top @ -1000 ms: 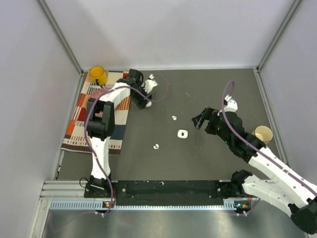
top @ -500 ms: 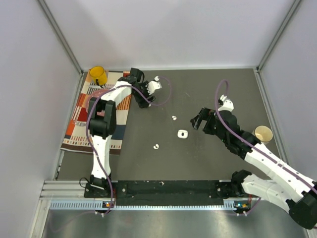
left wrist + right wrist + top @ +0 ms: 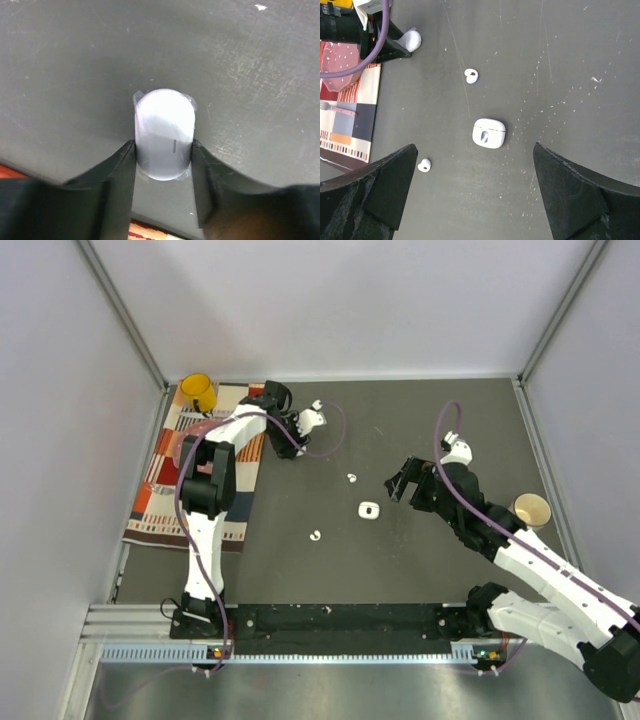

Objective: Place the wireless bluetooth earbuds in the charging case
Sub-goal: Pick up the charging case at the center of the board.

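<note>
My left arm stretches to the table's [image 3: 420,570] far left, wrist just beyond the striped mat's [image 3: 150,490] right edge, bare dark surface ahead. My left gripper [image 3: 163,146] stands narrow, one finger against each side of a white oval case [image 3: 164,117]. Mid-table lie the near earbud [image 3: 316,535], the far earbud [image 3: 352,478] and the charging case [image 3: 368,510], all apart. My right arm reaches in high; my right gripper [image 3: 400,480] is spread wide, empty, just right of them.
</note>
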{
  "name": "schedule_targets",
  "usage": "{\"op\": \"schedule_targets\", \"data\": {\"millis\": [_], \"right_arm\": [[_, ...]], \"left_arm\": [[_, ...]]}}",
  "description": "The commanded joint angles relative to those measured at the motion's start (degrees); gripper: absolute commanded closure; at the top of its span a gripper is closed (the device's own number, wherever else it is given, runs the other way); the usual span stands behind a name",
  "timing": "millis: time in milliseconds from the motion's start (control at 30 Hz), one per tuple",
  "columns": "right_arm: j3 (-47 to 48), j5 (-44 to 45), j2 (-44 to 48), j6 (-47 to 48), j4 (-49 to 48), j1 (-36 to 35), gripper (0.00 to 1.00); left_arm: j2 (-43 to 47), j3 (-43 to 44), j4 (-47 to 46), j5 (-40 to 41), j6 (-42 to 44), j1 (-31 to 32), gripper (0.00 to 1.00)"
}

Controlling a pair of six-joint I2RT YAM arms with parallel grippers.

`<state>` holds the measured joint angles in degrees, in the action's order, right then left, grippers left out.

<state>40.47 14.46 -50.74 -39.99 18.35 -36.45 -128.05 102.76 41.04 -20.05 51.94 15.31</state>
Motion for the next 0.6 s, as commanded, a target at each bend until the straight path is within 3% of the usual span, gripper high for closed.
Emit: {"op": "schedule_targets", "data": {"millis": [0,33,100,167,400,567], "right_arm": [[1.11,0.40,1.61,0.53,-2.35,0.59,0.01],[0.84,0.57,1.87,0.52,-2.35,0.67,0.01],[0.75,0.75,2.14,0.52,-2.35,0.67,0.01],[0.75,0.57,2.40,0.35,-2.35,0.59,0.01],[1.54,1.62,3.72,-3.68,0.37,0.67,0.01],[2.77,-3.63,4.51,-9.05,1.34,2.60,0.01]], "left_arm": [[0.17,0.34,0.89,2.47,-0.18,-0.19,0.68],[0.52,-0.01,0.63,2.56,-0.35,-0.19,0.78],[0.96,-1.15,0.19,3.18,-1.05,-0.19,0.85],[1.31,-1.77,0.27,3.35,-1.76,-0.19,1.00],[10.69,-4.74,2.30,-4.10,-7.99,-0.19,1.00],[29.41,-17.75,-10.52,-15.16,-14.23,-0.11,1.00]]}}
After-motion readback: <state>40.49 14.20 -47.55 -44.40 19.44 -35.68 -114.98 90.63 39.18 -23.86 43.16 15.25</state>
